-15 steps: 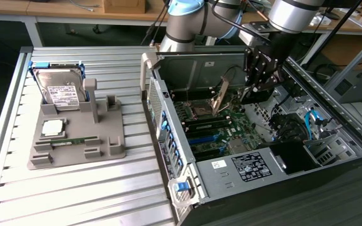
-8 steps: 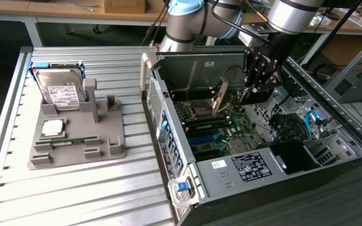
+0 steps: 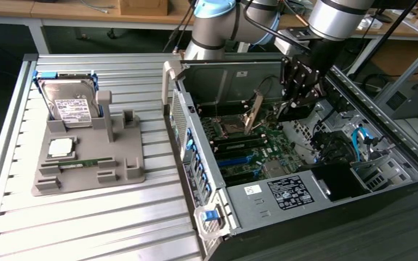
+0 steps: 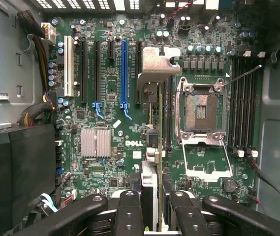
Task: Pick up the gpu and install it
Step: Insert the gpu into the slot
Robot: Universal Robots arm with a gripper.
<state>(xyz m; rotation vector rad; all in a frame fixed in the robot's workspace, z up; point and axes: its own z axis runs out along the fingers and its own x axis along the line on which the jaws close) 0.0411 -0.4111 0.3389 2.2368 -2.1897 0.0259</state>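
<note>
One gpu point(image 4: 149, 182) gripped edge-on between closed jaws, silver bracket point(image 4: 155, 64) end pointing away from them, held above the motherboard point(image 4: 110, 115), inside the open case point(image 3: 231, 81).

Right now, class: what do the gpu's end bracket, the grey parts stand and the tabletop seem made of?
The gpu's end bracket: bare metal, probably steel; dull silver, folded. Parts stand: likely plastic, matte grey, no glints. Tabletop: probably aluminium; pale ribbed slats, soft sheen.
</note>
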